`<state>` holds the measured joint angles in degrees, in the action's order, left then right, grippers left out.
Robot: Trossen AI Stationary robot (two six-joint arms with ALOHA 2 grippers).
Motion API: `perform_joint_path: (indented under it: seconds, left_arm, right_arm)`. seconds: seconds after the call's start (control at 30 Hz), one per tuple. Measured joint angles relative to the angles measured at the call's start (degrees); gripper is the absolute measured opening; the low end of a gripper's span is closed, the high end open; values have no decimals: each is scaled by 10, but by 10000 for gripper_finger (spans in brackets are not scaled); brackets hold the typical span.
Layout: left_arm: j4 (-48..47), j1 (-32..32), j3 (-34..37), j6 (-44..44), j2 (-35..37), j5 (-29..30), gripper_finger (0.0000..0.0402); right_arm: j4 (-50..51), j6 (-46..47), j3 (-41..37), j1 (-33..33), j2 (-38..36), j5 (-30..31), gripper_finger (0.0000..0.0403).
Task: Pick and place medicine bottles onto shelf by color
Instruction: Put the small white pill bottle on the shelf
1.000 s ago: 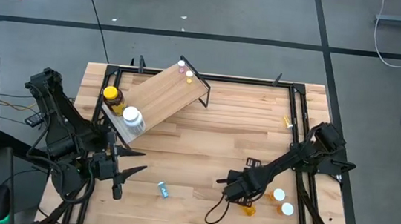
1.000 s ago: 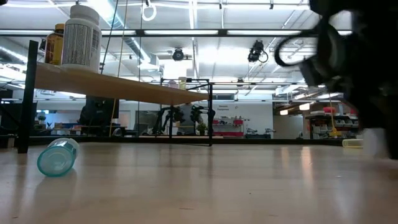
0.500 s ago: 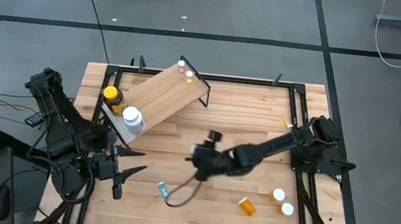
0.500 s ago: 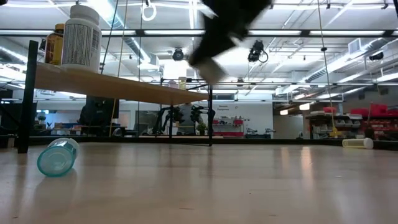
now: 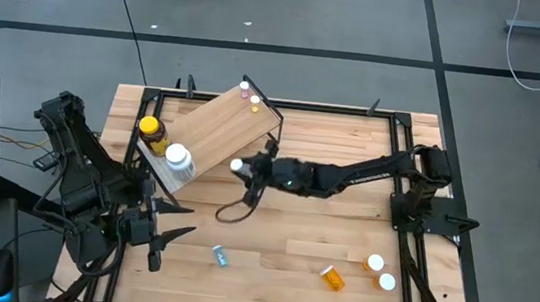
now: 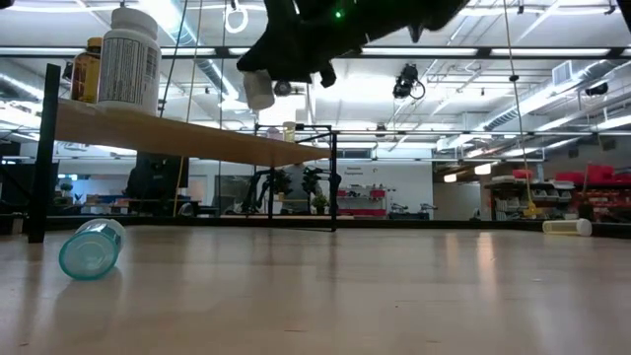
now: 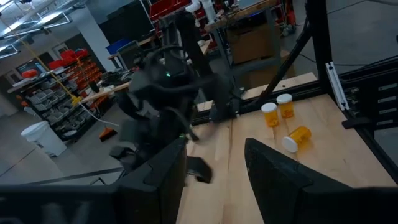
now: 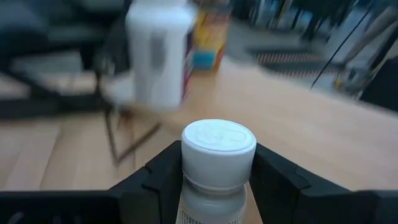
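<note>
My right gripper (image 5: pixel 244 168) is shut on a white-capped bottle (image 8: pixel 217 149) and hangs in the air by the near right edge of the shelf (image 5: pixel 217 130), a tilted plywood board on a black frame. An amber jar with a yellow lid (image 5: pixel 151 131) and a large white bottle (image 5: pixel 178 158) stand on the shelf's left end, and two tiny vials (image 5: pixel 249 94) stand on its far end. A teal vial (image 5: pixel 221 256) and three orange vials (image 5: pixel 375 264) lie on the table. My left gripper (image 5: pixel 182 219) waits open at the near left. My right gripper pinches the bottle between its two fingers (image 8: pixel 152 177), on the body just below the white cap (image 8: pixel 218 138). The fingers reach almost level from the table's right, and the cap end sticks out ahead of them. The bottle (image 6: pixel 258 91) hangs clear of the table, well above the shelf top.
The black frame rail (image 5: pixel 403 175) runs along the table's edges. The orange vials (image 7: pixel 277 112) lie at the near right corner. Bare wood (image 5: pixel 292 224) lies across the middle of the table, between the shelf and the vials.
My right gripper has swung from the near right of the table, close to the orange vials, toward the far left and up to the shelf. It has tipped from pointing down to almost level, with the bottle carried along.
</note>
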<state>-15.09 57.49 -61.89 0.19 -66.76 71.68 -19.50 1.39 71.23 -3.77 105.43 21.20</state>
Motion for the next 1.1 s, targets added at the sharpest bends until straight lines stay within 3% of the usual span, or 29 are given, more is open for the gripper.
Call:
perform_joint_path:
  seconds: [0.23,0.37,0.5,0.73,1.1]
  left_arm:
    - [-1,0,0,0,0,0,172]
    - [-1,0,0,0,0,0,172]
    - [-1,-3,0,1,0,0,172]
    - [-1,-7,0,0,0,0,172]
    - [0,-22,0,0,0,0,172]
  right_arm:
    - [-307,-12,-160,54,-40,16,168]
    - [-405,-12,-238,78,-65,19,168]
    - [-407,-23,-251,90,-75,14,168]
    - [-322,-31,-224,129,-75,10,168]
    - [-333,-33,-218,175,-54,-65,168]
